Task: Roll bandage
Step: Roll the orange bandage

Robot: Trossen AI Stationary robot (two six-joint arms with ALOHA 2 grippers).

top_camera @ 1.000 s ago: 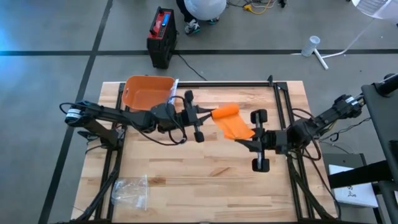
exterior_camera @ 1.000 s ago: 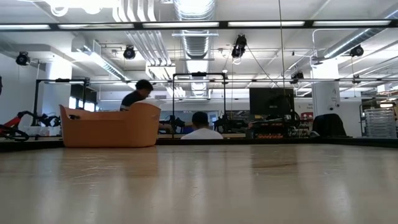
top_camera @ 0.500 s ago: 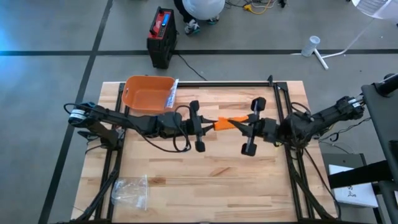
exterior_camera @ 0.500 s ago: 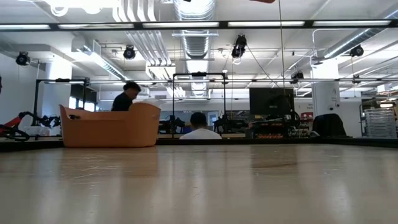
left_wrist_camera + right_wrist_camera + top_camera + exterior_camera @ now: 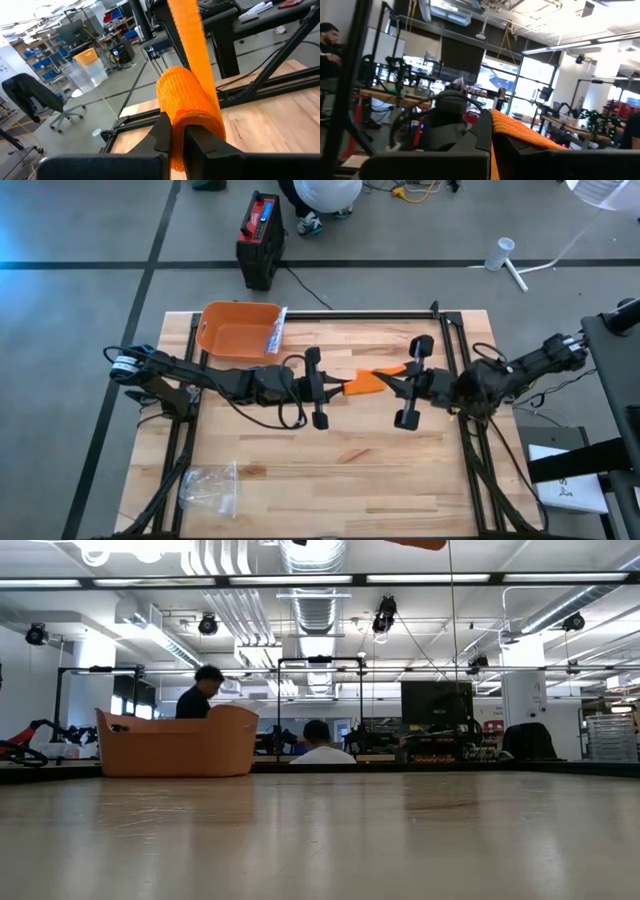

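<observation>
Though unmarked, bandage (image 5: 367, 381) between fingers (image 5: 161, 131).

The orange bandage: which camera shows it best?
The left wrist view: the bandage takes up the middle of the picture, its roll pinched in the left tool. The high view shows a small orange strip between both tools, the right wrist view one edge, the low view only a scrap at the top.

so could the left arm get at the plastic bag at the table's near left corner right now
Probably not right now. The path to the plastic bag looks free, but the left gripper is shut on the orange bandage, which the right gripper holds too; it would have to release first.
</observation>
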